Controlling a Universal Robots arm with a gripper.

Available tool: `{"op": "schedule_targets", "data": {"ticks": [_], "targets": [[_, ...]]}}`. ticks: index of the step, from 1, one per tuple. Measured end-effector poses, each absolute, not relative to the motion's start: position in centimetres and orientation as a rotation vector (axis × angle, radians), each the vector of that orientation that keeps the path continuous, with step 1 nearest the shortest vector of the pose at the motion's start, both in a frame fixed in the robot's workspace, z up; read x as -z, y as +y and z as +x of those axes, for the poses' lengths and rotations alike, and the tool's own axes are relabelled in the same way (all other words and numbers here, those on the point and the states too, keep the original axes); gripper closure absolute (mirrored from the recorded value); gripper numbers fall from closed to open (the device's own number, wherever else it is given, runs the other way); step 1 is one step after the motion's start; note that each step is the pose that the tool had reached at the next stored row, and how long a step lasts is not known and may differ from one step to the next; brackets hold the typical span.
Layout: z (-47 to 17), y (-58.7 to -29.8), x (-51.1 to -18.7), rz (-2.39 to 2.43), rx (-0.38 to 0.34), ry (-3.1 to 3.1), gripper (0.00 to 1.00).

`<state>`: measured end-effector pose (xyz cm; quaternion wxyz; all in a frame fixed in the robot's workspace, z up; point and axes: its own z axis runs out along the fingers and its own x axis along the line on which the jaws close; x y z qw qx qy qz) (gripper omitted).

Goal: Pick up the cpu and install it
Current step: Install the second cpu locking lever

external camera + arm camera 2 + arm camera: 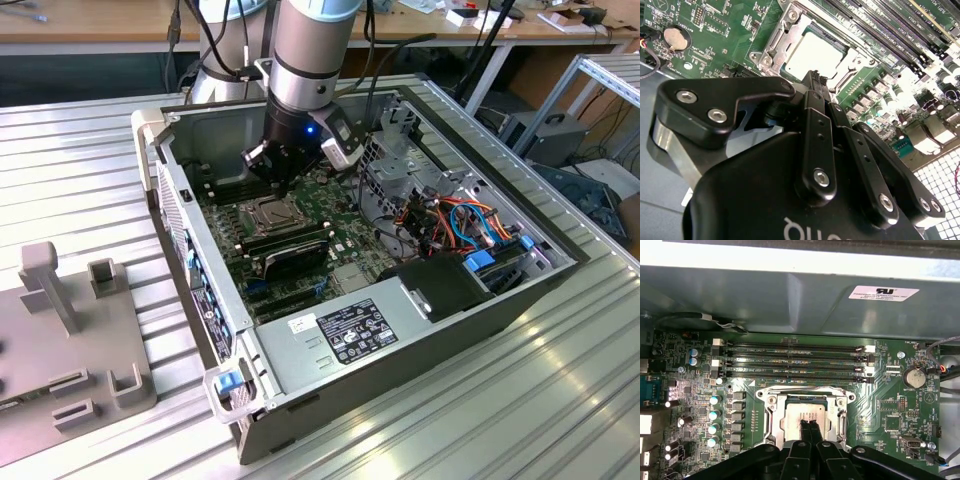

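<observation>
First wrist view, chip: the cpu [807, 421] lies flat and square inside its socket [771, 416], silver top up, directly under the fingertips.

Second wrist view, chip: the same cpu [812, 52] shows pale and level in the metal frame, just past the finger ends.

Gripper: the gripper [809, 426] has its two black fingers [804, 429] pressed together, tips at or just above the middle of the chip; whether they touch it I cannot tell. They hold nothing between them.

Socket: the socket [782, 35] frames the chip on all sides; its hinged plate looks folded back on the side away from the gripper body.

Memory slots: a row of long memory slots [795, 360] runs just beyond the socket, farther out from the fingers.

Coin battery: a round battery [913, 376] sits on the green board [880, 415], well off to one side of the gripper.

Exterior view, gripper: the gripper [283, 185] hangs from the arm [310, 50] straight down into the open computer case [420, 330].

Case: the case lies on its side on a ribbed metal table [520, 410]; a grey fixture [60, 350] rests on the table at the exterior view's left, well apart from the arm.
</observation>
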<state>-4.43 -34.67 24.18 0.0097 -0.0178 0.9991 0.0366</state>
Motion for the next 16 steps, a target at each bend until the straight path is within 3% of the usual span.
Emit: {"op": "schedule_targets", "data": {"ticks": [16], "targets": [[-4.43,-34.67,-24.38,-0.056,-0.114,3.12,0.89]]}}
